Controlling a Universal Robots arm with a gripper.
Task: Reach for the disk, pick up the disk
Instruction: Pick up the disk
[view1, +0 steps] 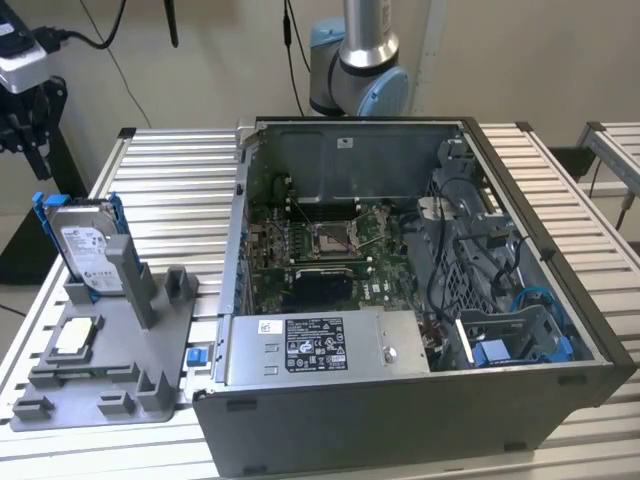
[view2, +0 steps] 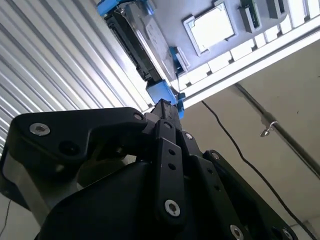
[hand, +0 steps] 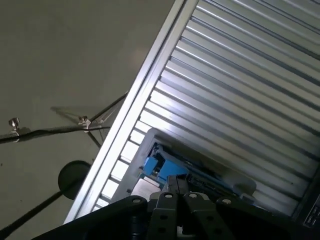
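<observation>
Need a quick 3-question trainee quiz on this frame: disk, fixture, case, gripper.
1. True or false: the disk stands on edge in the grey fixture.
2. Pick one: relative to the open computer case, the fixture sits A) to the exterior view's left of it, B) to the exterior view's right of it, C) inside it.
3. Short answer: in the second wrist view, what lies just beyond the gripper?

Key: 1 true. 2 A. 3 the disk, seen by its blue frame.
</observation>
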